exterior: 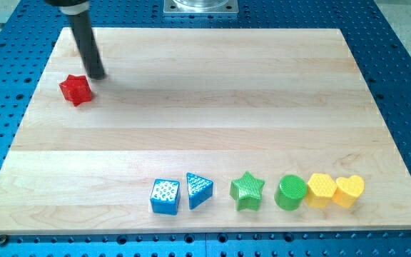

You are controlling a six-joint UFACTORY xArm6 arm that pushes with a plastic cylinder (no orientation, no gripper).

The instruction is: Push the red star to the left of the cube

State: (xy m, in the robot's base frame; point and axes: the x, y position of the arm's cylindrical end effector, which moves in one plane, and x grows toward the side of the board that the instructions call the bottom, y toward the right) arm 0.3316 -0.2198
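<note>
Your tip sits just upper right of the red star, upper left of frame; blue cube lies bottom centre; no fingers show, state cannot be told.

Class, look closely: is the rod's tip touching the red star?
Cannot tell. In the camera view my tip ends right at the red star's upper right edge, with no plain gap or contact.

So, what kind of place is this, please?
Probably a robotics lab bench. A wooden board lies on a blue perforated metal table, with small coloured blocks such as the red star and blue cube. My tip is just above-right of the star.
</note>
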